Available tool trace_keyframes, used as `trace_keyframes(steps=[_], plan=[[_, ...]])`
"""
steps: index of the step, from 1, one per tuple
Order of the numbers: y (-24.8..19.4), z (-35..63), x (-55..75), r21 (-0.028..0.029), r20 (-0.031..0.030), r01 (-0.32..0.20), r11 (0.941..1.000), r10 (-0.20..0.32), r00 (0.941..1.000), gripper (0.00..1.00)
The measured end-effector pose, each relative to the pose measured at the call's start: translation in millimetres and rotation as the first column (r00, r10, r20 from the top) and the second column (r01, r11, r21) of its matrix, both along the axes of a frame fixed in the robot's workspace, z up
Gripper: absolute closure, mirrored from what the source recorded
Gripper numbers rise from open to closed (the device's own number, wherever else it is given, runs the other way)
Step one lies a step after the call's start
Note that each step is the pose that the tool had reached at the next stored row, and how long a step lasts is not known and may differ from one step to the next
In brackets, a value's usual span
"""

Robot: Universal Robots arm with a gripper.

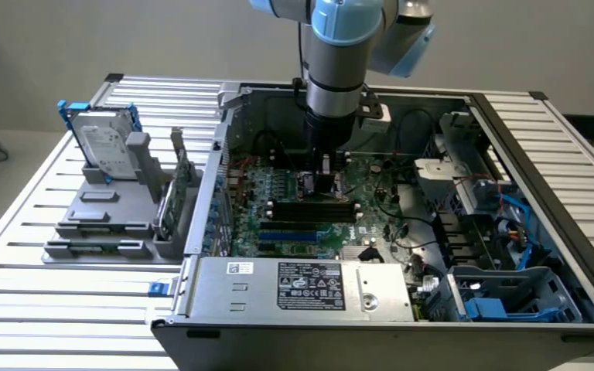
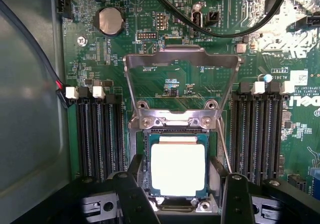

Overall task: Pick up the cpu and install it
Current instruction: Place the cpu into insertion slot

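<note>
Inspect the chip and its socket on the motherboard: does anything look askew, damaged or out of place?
Nothing looks damaged. The chip lies flat and square in its socket, between the fingers of the open gripper. Only the metal hold-down frame stands out: it is swung back off the socket, not clamped over the chip.

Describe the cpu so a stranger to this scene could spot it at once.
Inside the open computer case, find the green motherboard. Between its two banks of black memory slots a metal frame stands swung open, and the cpu sits in the socket at its hinge. It is the only flat, bright silver square with a blue-green rim among dark parts.
</note>
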State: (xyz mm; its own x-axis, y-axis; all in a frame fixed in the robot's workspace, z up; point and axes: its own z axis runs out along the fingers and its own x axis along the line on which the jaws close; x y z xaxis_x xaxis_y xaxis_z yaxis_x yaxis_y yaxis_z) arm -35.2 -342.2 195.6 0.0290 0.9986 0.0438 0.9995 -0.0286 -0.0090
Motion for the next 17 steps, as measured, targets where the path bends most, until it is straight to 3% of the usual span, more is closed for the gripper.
trace_keyframes(steps=[17], plan=[[2.3, 0.0, 1.3, 0.0000, 0.0035, 0.010, 1.0000, -0.010, 0.9999, 0.38]])
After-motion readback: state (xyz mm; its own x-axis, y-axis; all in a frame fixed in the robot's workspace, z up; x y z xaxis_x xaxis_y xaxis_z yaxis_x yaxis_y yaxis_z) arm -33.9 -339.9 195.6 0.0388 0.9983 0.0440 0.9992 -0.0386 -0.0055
